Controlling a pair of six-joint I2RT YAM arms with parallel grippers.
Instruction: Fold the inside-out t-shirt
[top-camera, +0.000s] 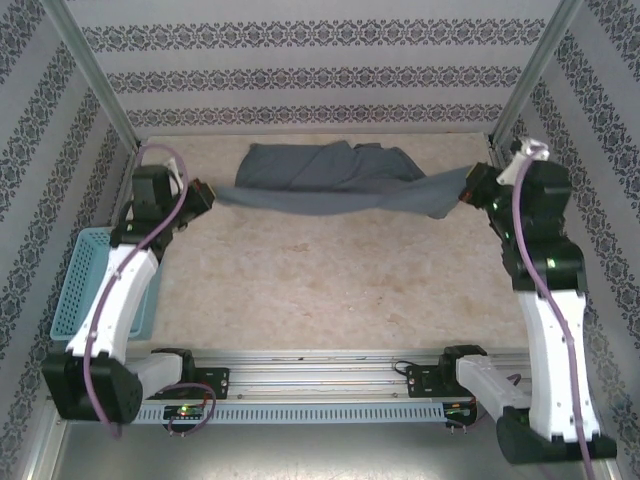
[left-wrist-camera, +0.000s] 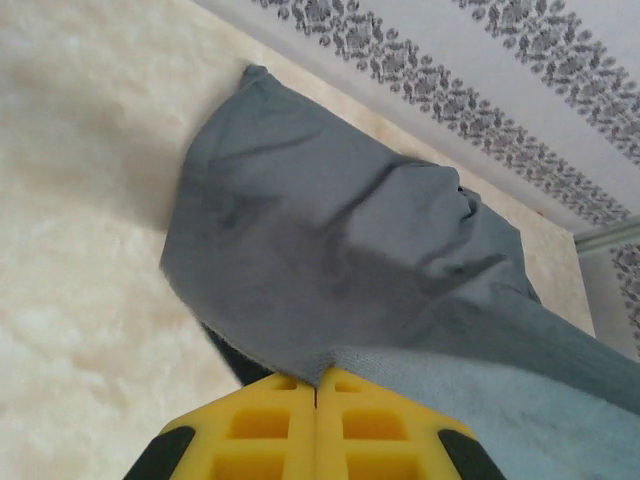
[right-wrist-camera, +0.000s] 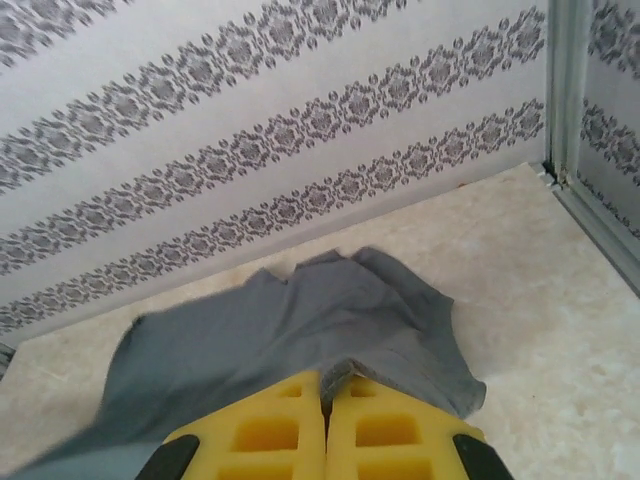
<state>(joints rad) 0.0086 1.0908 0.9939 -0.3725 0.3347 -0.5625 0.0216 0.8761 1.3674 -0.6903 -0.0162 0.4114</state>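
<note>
The inside-out t-shirt (top-camera: 320, 178), dark slate-grey and crumpled, hangs stretched between both arms near the back of the table, its far part resting on the surface. My left gripper (top-camera: 207, 196) is shut on the t-shirt's left edge; in the left wrist view the cloth (left-wrist-camera: 340, 260) runs out from between the closed yellow fingers (left-wrist-camera: 270, 425). My right gripper (top-camera: 468, 190) is shut on the right edge. In the right wrist view a fold of t-shirt (right-wrist-camera: 300, 330) is pinched between the yellow fingers (right-wrist-camera: 390, 430).
A light-blue mesh basket (top-camera: 82, 270) sits at the left edge of the table, beside the left arm. Patterned walls close in the back and sides. The beige tabletop (top-camera: 330, 280) lies bare in front of the shirt.
</note>
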